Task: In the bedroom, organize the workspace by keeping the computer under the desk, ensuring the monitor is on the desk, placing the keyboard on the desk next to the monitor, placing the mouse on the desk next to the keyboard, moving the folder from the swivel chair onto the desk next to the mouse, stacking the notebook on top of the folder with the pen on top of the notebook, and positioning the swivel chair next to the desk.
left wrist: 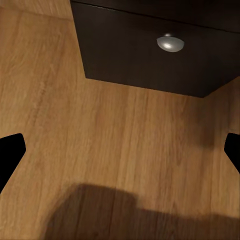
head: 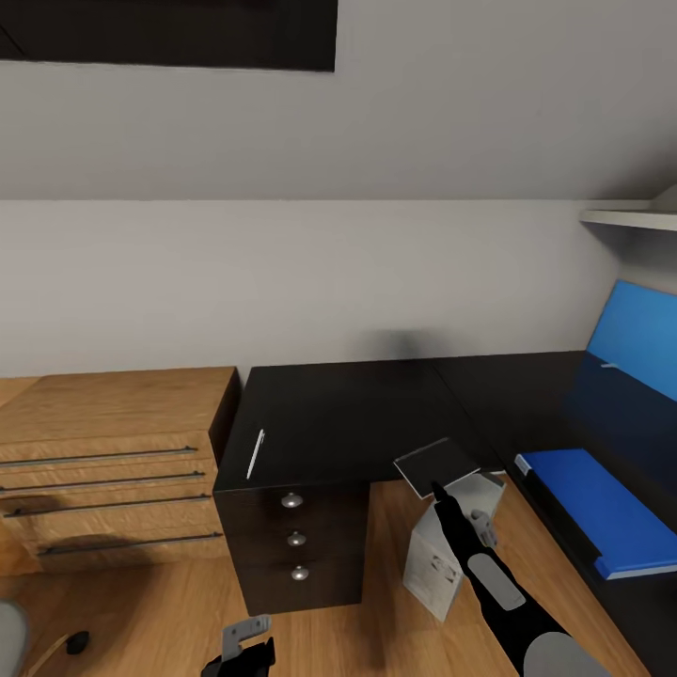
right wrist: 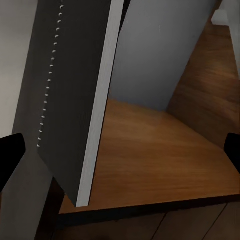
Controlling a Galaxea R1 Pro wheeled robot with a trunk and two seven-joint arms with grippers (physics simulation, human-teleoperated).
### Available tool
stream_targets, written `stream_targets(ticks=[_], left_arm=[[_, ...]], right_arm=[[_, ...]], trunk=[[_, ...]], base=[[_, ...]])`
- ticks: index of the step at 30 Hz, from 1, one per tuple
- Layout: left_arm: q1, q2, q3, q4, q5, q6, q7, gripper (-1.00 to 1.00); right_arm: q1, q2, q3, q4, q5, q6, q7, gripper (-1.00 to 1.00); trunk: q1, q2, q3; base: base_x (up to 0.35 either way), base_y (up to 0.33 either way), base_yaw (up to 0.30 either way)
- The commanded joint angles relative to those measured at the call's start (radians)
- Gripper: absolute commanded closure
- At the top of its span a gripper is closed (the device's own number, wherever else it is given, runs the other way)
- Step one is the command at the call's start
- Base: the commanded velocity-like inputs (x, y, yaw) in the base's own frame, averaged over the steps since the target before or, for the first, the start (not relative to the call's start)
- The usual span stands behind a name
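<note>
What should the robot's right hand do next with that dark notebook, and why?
Probably swing the right gripper rightward to bring the notebook over the blue folder. The notebook sits at the gripper's tip, above the computer off the desk edge, while the folder already lies flat on the desk with nothing on it.

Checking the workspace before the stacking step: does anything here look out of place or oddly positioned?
Yes. The notebook hangs tilted at the right gripper, above the computer, not on the folder. The pen lies alone near the desk edge.
</note>
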Motion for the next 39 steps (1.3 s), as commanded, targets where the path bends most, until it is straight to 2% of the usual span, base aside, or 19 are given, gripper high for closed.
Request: stream_targets(ticks=[1,9,30,31,39], left_arm=[[-0.001,0.002,-0.008,-0.001,0.011,-0.006,0.006,-1.00],[-0.001,0.004,-0.008,0.002,0.012,-0.006,0.006,-1.00],[-0.001,0.002,-0.008,0.002,0.010,-0.007,0.008,-1.00],[-0.001,0.002,-0.008,0.002,0.010,-0.007,0.008,-1.00],[-0.001,0.002,-0.008,0.002,0.010,-0.007,0.009,-1.00]], right_arm=[[-0.001,-0.001,0.008,0.001,-0.011,-0.007,0.003,-1.00],[-0.001,-0.001,0.008,0.001,-0.011,-0.007,0.004,-1.00],[-0.001,-0.001,0.008,0.001,-0.011,-0.007,0.003,-1.00],[-0.001,-0.001,0.008,0.001,-0.011,-0.007,0.003,1.00],[-0.001,-0.001,0.008,0.001,-0.010,-0.007,0.005,1.00]], trunk=[[0.000,-0.001,-0.001],[0.000,-0.001,-0.001],[0.000,-0.001,-0.001],[0.000,-0.001,-0.001],[0.000,-0.001,-0.001]], base=[[0.052,0.000,0.000],[0.158,0.000,0.000],[0.041,0.000,0.000],[0.001,0.000,0.000],[0.000,0.000,0.000]])
